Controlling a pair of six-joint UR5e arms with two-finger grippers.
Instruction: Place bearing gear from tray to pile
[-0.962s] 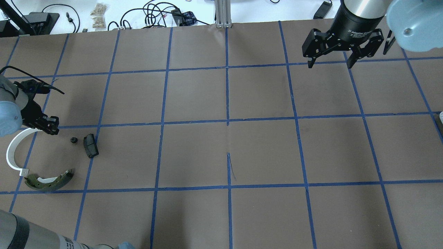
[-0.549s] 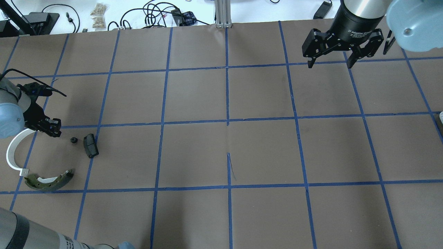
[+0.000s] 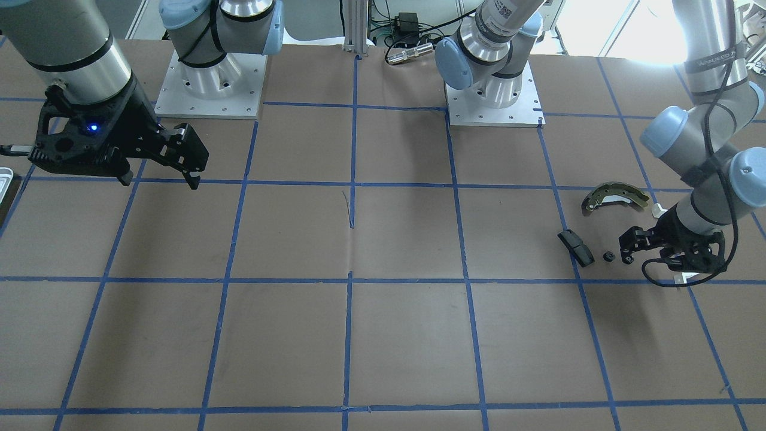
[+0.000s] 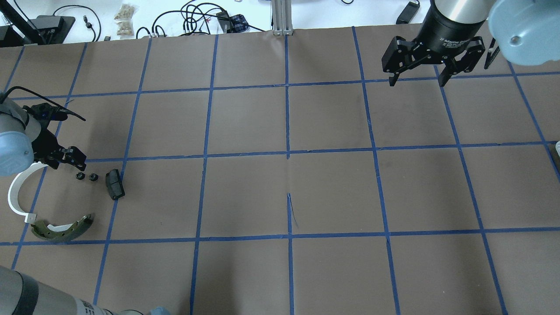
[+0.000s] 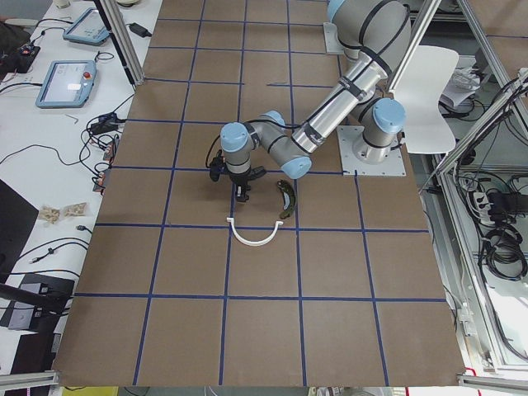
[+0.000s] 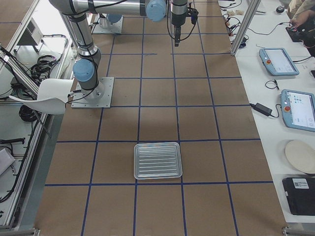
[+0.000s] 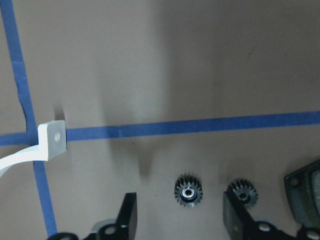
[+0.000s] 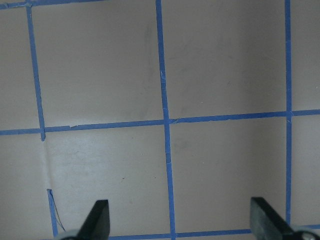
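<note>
Left gripper (image 7: 179, 214) released, fingers spread wide, grasping nothing. Bearing gear (image 7: 188, 190) lies flat on the table (image 4: 332, 192) in the gap between the two fingers, apart from both. It is small and black, with fine teeth all round and a shiny silver ring at the bore. Second gear (image 7: 242, 192), same look, sits just beside the finger on the view's right, its lower part covered by that finger. In the overhead view both gears sit side by side, bearing gear nearer the gripper, second gear next to the black brake pad (image 4: 114, 184). That puts the bearing gear in the pile with the pad, the white plastic arc (image 4: 18, 194) and the olive brake shoe (image 4: 63, 228), well apart from the tray (image 6: 157, 161) at the table's other end

Right gripper (image 4: 417, 81) also slack and open, nothing between its fingers, hanging above bare brown paper and blue tape lines (image 8: 165, 122)

Hard to see: in the front-facing view one gear shows near the pad; the other is right at the left gripper's fingertip. Wrist view cuts the brake pad at the right edge and shows only the arc's end tab. Overhead, the arc's upper end goes under the left arm. The front-facing view catches only a corner of the tray at its left edge. Gears too small to make out in the exterior left view
</note>
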